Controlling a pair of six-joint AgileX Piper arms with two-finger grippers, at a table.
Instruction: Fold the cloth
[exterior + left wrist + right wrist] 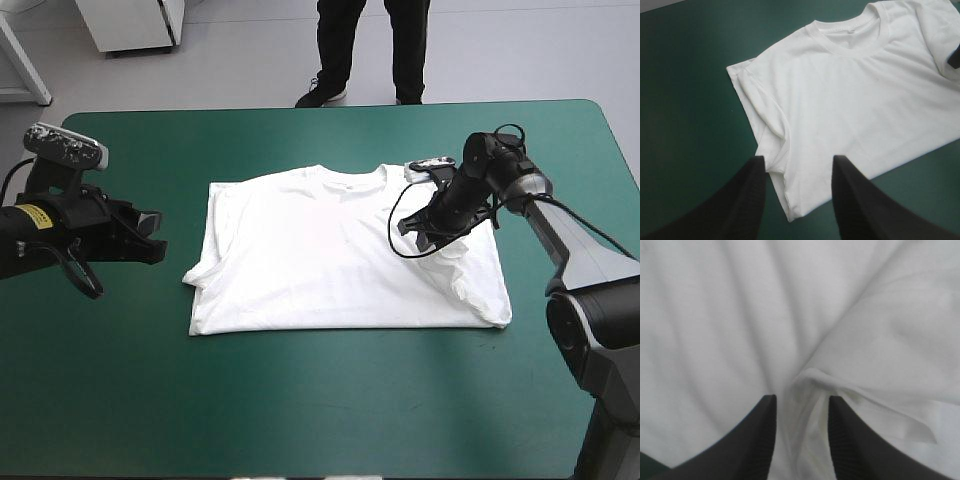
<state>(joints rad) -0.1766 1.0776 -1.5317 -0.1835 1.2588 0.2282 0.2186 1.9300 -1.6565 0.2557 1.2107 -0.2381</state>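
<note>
The white T-shirt (330,260) lies spread flat in the middle of the teal-green table, neck toward the far edge. Its left sleeve (765,115) is tucked in along the side. My left gripper (150,235) hovers open over bare cover just left of the shirt, and in the left wrist view (799,165) its fingers frame the shirt's (855,100) near left corner. My right gripper (415,235) sits low on the shirt's right shoulder area. In the right wrist view (801,402) the fingers stand apart, with a raised ridge of cloth (810,380) running between them.
Bare teal-green cover (300,400) surrounds the shirt, widest along the near side. The right arm (560,230) reaches in from the right edge, over the shirt's right side.
</note>
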